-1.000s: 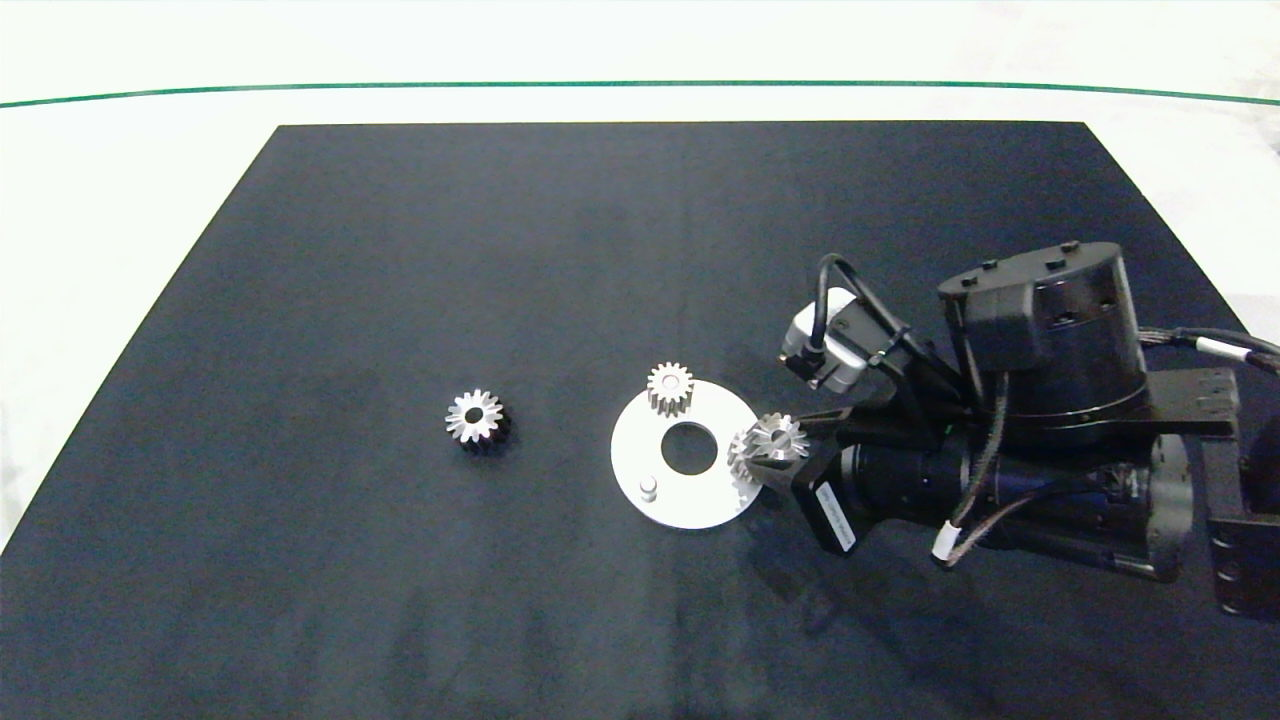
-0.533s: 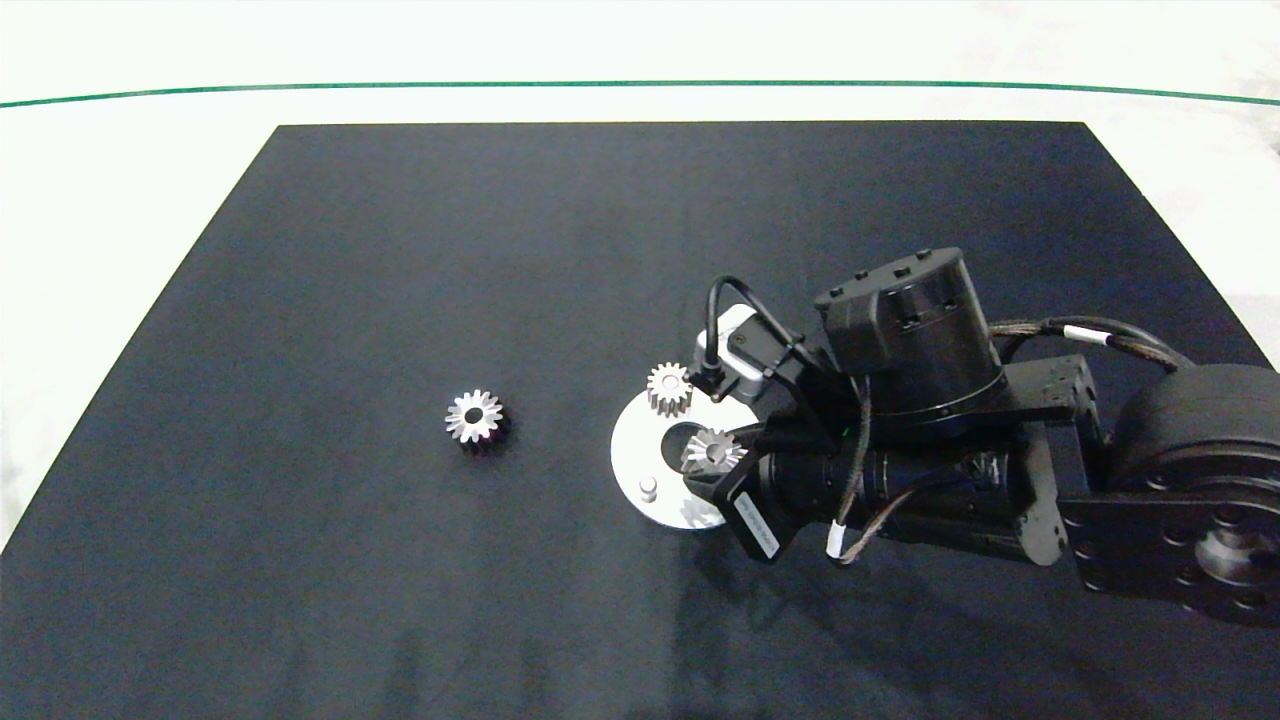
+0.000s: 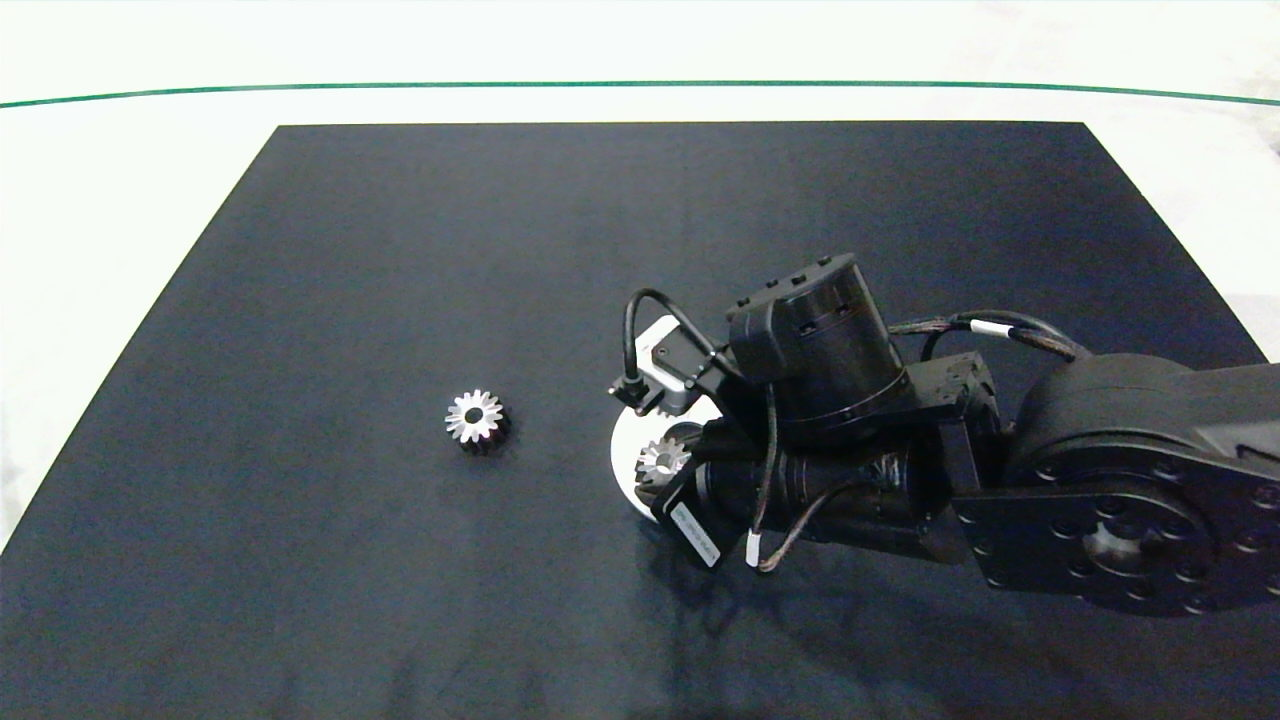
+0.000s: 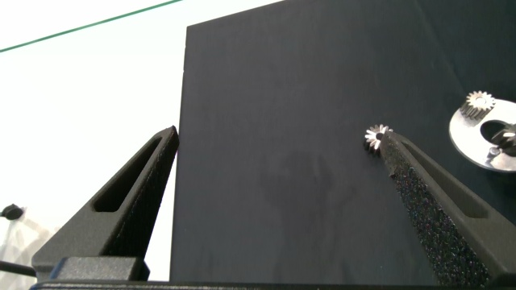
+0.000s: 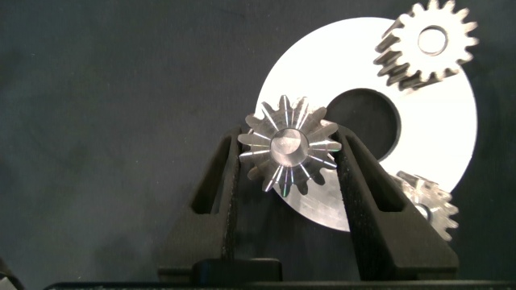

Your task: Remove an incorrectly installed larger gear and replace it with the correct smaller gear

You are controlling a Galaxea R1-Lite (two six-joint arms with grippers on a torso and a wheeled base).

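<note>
Right gripper [image 5: 289, 145]: its fingers [image 5: 222, 185] are closed partway and pinch the smaller gear [image 5: 289, 149] by opposite flanks, one finger on each side, with the gear's face towards the wrist camera. The grip looks square and centred.

The gear hangs over the left rim of the round white plate [image 5: 339, 56], just beside the plate's central hole [image 5: 363, 121]. In the head view this is right of centre, where the arm hides most of the plate. The bore looks filled with grey (a peg beneath it, or glare: I cannot tell which).

Two further gears sit on the plate: one [image 5: 427, 44] at the upper right of the right wrist view, and one [image 5: 431, 205] at the lower right, partly behind a finger.

The larger gear [image 3: 474, 415] lies flat on the dark mat [image 3: 400, 250], left of centre in the head view and well apart from the plate.

Judgement: removal appears complete and fitting of the replacement is in hand. The next move calls for aligning the bore over its mounting post, lowering the gear straight and releasing it only once it is seated. A tilted descent could jam it.

Left gripper [image 4: 277, 135]: fingers spread wide and empty, idle above the mat's edge and outside the head view.
</note>
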